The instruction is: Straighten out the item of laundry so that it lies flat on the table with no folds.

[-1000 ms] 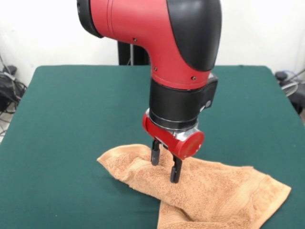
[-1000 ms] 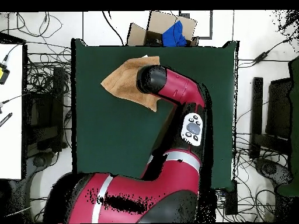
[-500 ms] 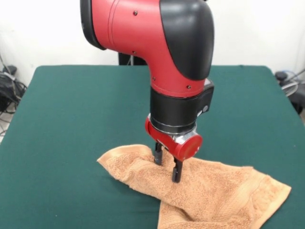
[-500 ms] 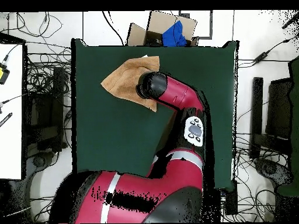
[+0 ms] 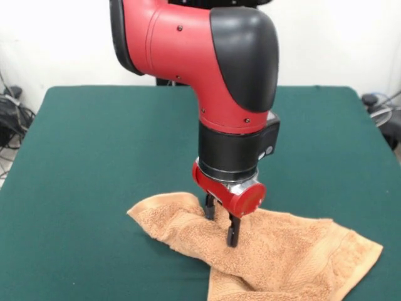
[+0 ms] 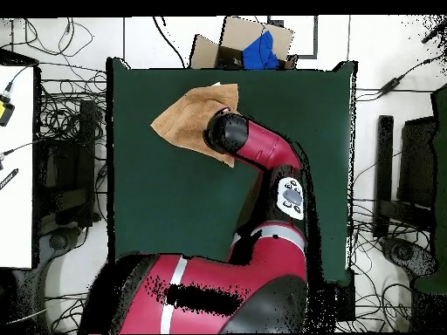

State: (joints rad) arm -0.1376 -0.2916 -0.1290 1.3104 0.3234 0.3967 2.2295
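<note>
My end effector (image 5: 220, 223) is down on the orange-tan terry towel (image 5: 276, 257) in the lower middle of the front view, with its two dark fingers (image 5: 232, 232) set a little apart and their tips pressed into the cloth; I cannot tell whether any fabric is caught between them, since the tips sink into the pile. The towel lies rumpled on the green table (image 5: 94, 144), with a raised fold at its left end, and its lower edge is cut off by the bottom of the frame, so I cannot see its full outline there. My red and black wrist blocks the cloth just behind the fingers. In the overhead view the towel (image 6: 181, 120) sits in the upper left part of the table (image 6: 166, 201), close to the top edge, and its whole spread shows better, but my arm (image 6: 253, 144) covers its right-hand corner and hides the end effector completely. Only the overhead view shows the cardboard box (image 6: 229, 44) with blue cloth beyond the table's top edge.
</note>
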